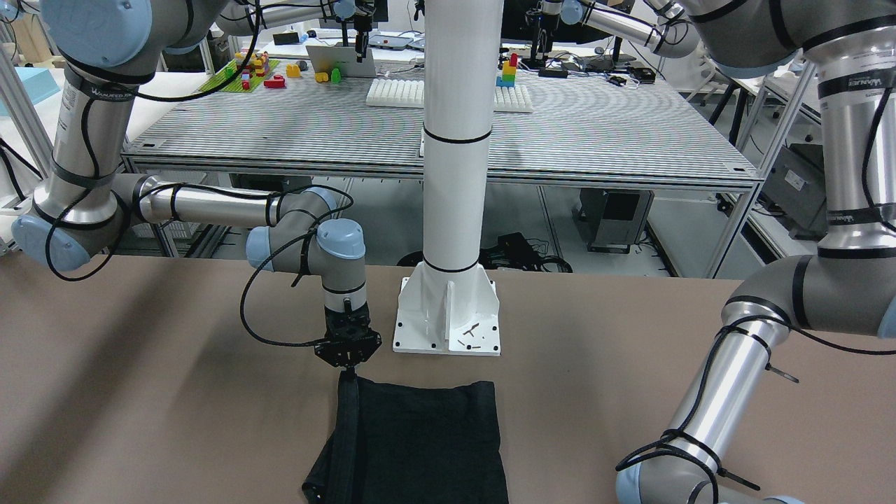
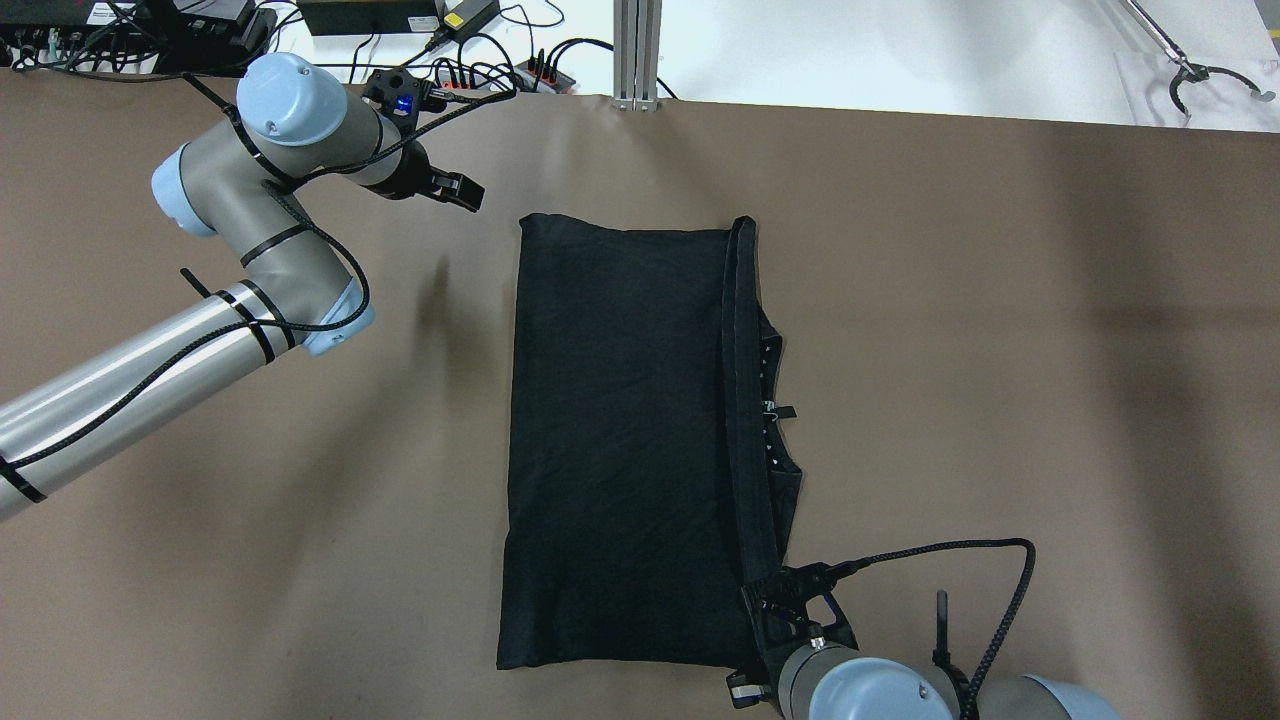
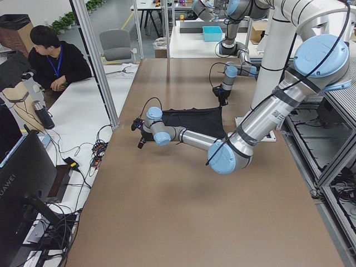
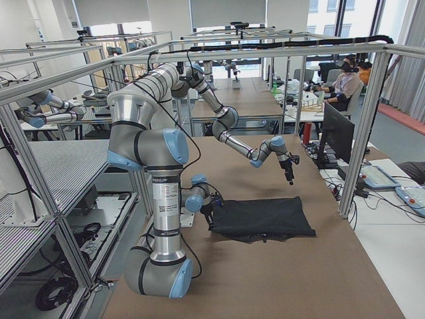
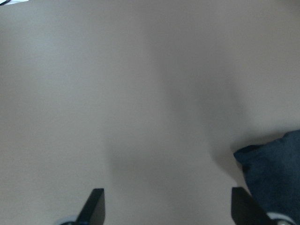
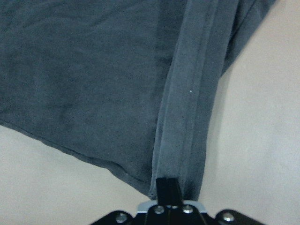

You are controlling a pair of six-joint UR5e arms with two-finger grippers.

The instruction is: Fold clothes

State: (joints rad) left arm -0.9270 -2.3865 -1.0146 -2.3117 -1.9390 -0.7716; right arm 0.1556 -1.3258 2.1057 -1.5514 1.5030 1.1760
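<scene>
The black cloth [image 2: 620,440] lies flat on the brown table [image 2: 1000,400] as a long rectangle, its short ends toward and away from the robot. It sits about mid-table and is plain, with only faint creases across its face. Its left long edge runs straight and flush with the tabletop. The right long edge is doubled over into a raised strip from far end to near end, and a looser flap of the same fabric spills out to the right beneath it, where a few pale stitch marks show. The right gripper [image 6: 168,185] has its fingers pinched together on that strip at the cloth's near right corner, pointing straight down from above. The left gripper [image 2: 462,192] hangs over bare table just left of the cloth's far left corner, not touching it. Its fingers [image 5: 96,208] are spread wide with nothing between them, and that corner of the cloth shows at the right of its wrist view. Bare tabletop runs broadly to the left and right of the cloth, and there is more of it beyond the far end. On the near side the white post base [image 1: 448,318] stands on the table close to the cloth's near edge, with a narrow strip of table between them. Past the table's far edge lie cables [image 2: 480,70] and power bricks.
</scene>
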